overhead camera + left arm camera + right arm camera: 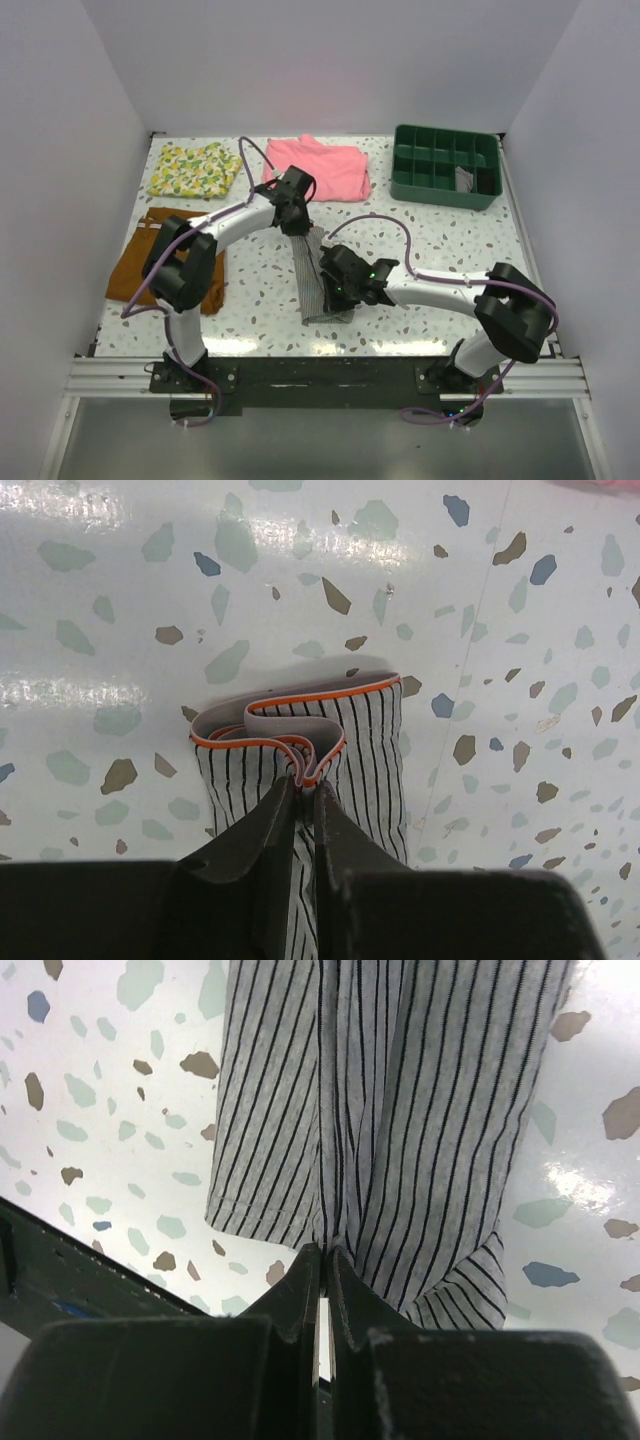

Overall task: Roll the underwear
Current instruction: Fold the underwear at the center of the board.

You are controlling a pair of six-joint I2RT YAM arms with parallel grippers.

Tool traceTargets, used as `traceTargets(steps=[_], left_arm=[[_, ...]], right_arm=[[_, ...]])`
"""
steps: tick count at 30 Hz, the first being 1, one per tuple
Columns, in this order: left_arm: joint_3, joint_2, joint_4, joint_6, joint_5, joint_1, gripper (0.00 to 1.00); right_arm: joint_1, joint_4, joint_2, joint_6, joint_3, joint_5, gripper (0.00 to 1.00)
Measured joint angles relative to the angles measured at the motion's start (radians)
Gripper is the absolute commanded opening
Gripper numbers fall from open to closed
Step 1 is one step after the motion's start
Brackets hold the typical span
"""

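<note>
I'm worrying the folded strip is going to slip or spring open if either pinch loosens, since the knit is soft. The underwear (312,285) is lying lengthwise on the table (260,290), with the left gripper (308,780) clamping its waistband end and the right gripper (322,1252) clamping the hem end.

table: white speckled terrazzo top (440,240)
middle: grey-striped knit underwear (312,275)
left: rust-brown shorts (135,265), yellow printed cloth (195,170)
back: pink garment (320,168), green divided tray (440,192)

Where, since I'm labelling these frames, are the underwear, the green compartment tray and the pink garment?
underwear (370,740), left wrist view, striped fabric below the waistband
green compartment tray (440,193), top external view, near wall
pink garment (335,165), top external view, middle of the fabric
</note>
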State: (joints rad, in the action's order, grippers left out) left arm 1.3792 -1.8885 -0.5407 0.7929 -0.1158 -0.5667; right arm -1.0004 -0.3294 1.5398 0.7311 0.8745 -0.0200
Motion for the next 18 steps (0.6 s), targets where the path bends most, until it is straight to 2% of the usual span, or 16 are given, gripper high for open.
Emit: traceTargets(steps=[3, 9, 12, 14, 16, 18], left_arm=[[0.017, -0.024, -0.002, 0.0, 0.003, -0.005, 0.0], [0.057, -0.063, -0.006, 0.0, 0.016, -0.011, 0.0], [0.077, -0.08, -0.009, 0.0, 0.025, -0.013, 0.01], [0.089, -0.087, -0.016, -0.001, 0.031, -0.014, 0.05], [0.098, -0.09, -0.019, -0.001, 0.034, -0.017, 0.13], [0.105, -0.09, -0.022, -0.002, 0.034, -0.017, 0.25]], right_arm=[[0.0, -0.006, 0.0, 0.02, 0.0, -0.017, 0.0], [0.005, -0.019, 0.008, 0.045, 0.0, -0.024, 0.16], [0.007, -0.032, 0.017, 0.056, 0.0, -0.04, 0.19], [0.007, -0.042, 0.017, 0.063, 0.0, -0.05, 0.34], [0.007, -0.051, 0.014, 0.077, -0.001, -0.07, 0.35], [0.007, -0.054, -0.012, 0.087, -0.019, -0.095, 0.47]])
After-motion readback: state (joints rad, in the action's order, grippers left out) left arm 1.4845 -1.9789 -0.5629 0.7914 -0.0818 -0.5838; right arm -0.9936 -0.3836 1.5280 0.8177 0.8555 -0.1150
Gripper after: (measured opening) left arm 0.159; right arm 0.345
